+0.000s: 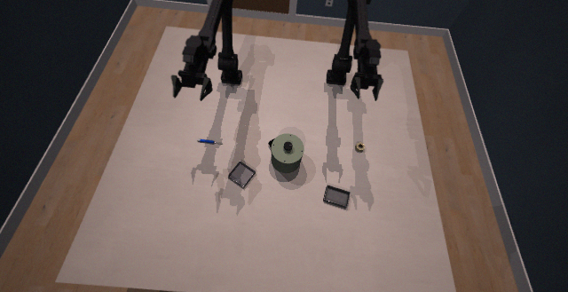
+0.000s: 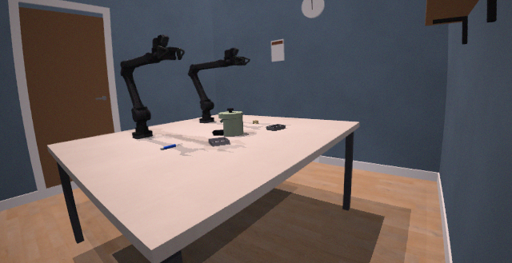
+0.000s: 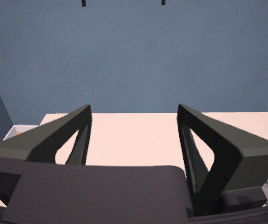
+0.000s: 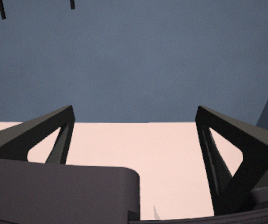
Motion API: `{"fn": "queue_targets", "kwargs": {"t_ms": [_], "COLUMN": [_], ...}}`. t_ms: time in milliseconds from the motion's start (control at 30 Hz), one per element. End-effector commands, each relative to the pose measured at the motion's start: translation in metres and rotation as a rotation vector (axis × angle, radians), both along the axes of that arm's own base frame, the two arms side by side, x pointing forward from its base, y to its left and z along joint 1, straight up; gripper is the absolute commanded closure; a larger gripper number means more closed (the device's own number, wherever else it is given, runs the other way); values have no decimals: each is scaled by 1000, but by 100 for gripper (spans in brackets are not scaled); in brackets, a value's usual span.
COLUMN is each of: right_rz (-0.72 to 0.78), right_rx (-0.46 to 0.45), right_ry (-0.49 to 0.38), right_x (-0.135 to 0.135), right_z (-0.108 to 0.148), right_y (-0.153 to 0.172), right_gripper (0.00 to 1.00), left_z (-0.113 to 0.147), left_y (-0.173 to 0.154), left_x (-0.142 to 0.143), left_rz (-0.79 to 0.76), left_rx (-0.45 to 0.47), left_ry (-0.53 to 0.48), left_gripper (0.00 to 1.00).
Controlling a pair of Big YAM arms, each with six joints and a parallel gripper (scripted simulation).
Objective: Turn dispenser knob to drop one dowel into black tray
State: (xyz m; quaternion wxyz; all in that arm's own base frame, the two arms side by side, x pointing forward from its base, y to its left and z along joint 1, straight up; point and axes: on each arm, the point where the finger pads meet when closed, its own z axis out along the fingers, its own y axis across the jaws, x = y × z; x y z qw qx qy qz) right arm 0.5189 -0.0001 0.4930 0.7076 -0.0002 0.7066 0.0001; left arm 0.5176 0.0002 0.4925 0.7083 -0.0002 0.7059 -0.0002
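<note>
The green cylindrical dispenser stands mid-table with a black knob on its lid; it also shows in the exterior view. A small dark spout sticks out at its far left side. One dark tray lies left of it and another dark tray lies to its front right; I see no dowel in either. My left gripper hangs high near its base, partly open and empty. My right gripper is raised, wide open and empty. Both are far from the dispenser.
A blue pen lies left of the dispenser. A small brass ring-shaped part lies to its right. The arm bases stand at the far side of the table.
</note>
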Motion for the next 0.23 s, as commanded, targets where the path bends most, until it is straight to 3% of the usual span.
{"fn": "queue_targets", "kwargs": {"t_ms": [0,200], "right_rz": [8,8], "right_rx": [11,11], "right_ry": [-35,-35], "right_x": [-2,-2], "right_z": [19,19], "right_y": [3,3], "right_gripper": [0,0], "left_z": [18,11], "left_y": [5,5], "left_x": [5,5], "left_rz": [13,13], "left_rx": [-18,-18], "left_ry": [-13,-1], "left_gripper": [31,31]}}
